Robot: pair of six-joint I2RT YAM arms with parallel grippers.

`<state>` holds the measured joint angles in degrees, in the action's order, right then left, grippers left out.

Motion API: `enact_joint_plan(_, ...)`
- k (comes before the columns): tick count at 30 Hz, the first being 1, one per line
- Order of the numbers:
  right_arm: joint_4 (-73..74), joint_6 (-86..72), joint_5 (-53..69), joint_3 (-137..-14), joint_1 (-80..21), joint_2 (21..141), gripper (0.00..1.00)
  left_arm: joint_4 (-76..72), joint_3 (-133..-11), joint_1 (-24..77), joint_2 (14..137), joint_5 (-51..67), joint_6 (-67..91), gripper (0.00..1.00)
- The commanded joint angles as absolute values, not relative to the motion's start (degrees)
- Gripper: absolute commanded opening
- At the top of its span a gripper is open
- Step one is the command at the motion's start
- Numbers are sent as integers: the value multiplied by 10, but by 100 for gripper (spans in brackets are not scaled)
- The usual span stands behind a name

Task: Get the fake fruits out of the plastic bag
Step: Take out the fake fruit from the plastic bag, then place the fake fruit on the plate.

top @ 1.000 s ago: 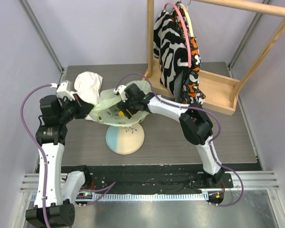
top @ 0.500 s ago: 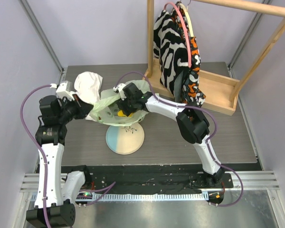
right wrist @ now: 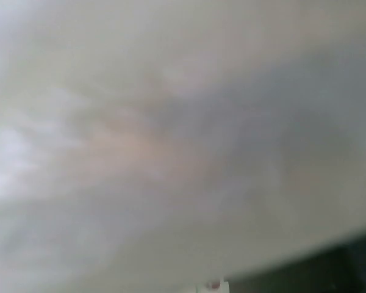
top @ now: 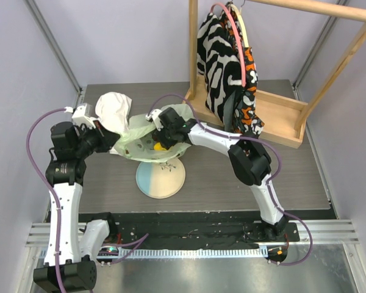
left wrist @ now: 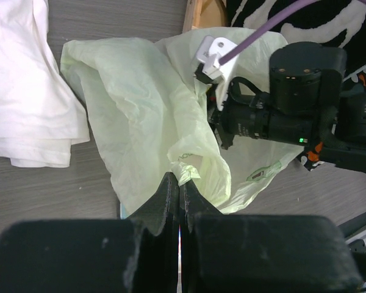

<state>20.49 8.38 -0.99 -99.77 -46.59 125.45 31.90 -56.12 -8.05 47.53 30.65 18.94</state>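
We hold the bag [left wrist: 140,110] by its rim.
The left gripper [left wrist: 179,183] pinches it; the right gripper [top: 163,140] is inside by a yellow fruit [top: 160,147]; we cannot tell its grip.

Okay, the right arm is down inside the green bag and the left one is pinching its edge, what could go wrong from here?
1. The right wrist view shows only blurred plastic, so the right gripper may close on film of the plastic bag along with the yellow fruit.
2. The left gripper pinches just a thin fold of the bag's edge; a pull could slip it free and let the mouth collapse.
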Motion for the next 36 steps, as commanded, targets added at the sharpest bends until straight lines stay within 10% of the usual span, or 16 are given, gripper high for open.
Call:
enact_joint_plan(1,207,114,35,-986,-463,1135,24,287,-576,-85,485,313,197,0)
enact_joint_plan(13,204,127,285,-889,-470,904,20,210,-596,-85,538,323,253,0)
enact_joint_plan(22,298,232,370,-911,-555,980,21,164,-664,-85,601,290,272,0)
enact_joint_plan(36,184,149,152,-953,-583,1183,24,187,-676,-85,589,286,260,0)
